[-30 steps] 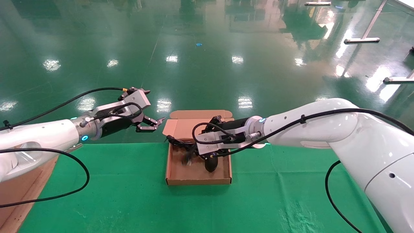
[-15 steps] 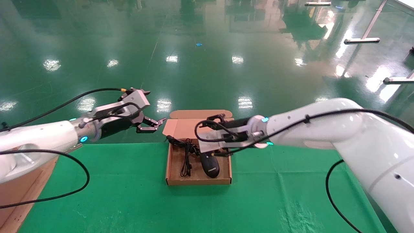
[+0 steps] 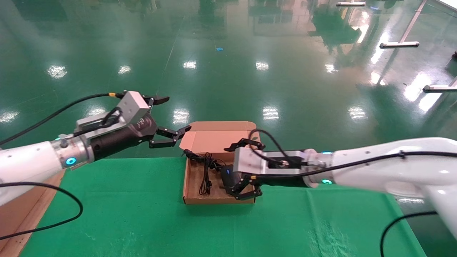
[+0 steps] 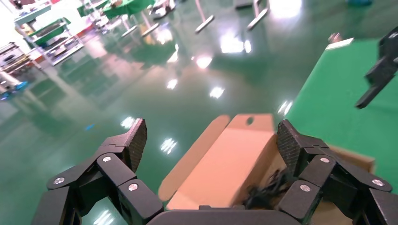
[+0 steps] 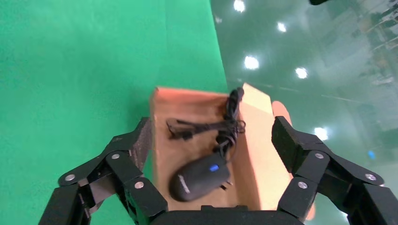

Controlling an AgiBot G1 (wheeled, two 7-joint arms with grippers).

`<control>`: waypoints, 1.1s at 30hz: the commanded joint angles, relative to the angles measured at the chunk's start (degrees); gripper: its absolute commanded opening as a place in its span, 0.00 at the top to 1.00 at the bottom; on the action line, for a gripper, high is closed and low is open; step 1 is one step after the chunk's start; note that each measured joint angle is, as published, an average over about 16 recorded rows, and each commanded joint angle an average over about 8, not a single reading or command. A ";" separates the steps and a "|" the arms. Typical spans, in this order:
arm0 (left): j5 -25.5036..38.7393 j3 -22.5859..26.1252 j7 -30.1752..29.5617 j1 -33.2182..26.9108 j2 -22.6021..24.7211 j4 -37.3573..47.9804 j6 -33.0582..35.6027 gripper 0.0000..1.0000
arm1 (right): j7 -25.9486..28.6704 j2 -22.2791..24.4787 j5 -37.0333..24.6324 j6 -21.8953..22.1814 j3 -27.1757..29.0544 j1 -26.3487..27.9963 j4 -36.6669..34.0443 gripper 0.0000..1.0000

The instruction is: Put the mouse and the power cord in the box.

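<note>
The tan box [image 3: 191, 176] sits open mid-table, its lid [image 3: 214, 137] leaning back. The black mouse [image 3: 227, 177] with a blue wheel lies inside near the right wall, shown fully in the right wrist view [image 5: 199, 176]. A tangle of black cord [image 3: 200, 159] lies at the back of the box, and I cannot separate the power cord from the mouse's thin cable [image 3: 206, 178]. My right gripper [image 3: 232, 171] hangs open and empty over the mouse at the box's right side. My left gripper [image 3: 173, 116] is open in the air beside the lid's left flap [image 4: 192, 159].
A green cloth [image 3: 142, 221] covers the table, whose far edge runs just behind the box. A brown cardboard carton [image 3: 21, 221] stands at the left edge. Beyond lies glossy green floor [image 3: 228, 71] with metal stand legs [image 3: 400, 44] far right.
The right gripper let go of the mouse, which now lies in the box, then drew back right and up. The left gripper rose a little and turned toward the lid.
</note>
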 commanded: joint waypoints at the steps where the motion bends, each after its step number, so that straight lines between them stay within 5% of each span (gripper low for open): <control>1: -0.59 -0.74 -1.86 1.09 -1.13 -2.25 1.37 0.00 | 1.27 1.46 1.62 -1.28 1.36 -1.19 1.44 0.00; 33: -9.95 -12.58 -31.50 18.46 -19.10 -38.11 23.14 0.00 | 21.54 24.64 27.47 -21.71 23.05 -20.17 24.42 0.00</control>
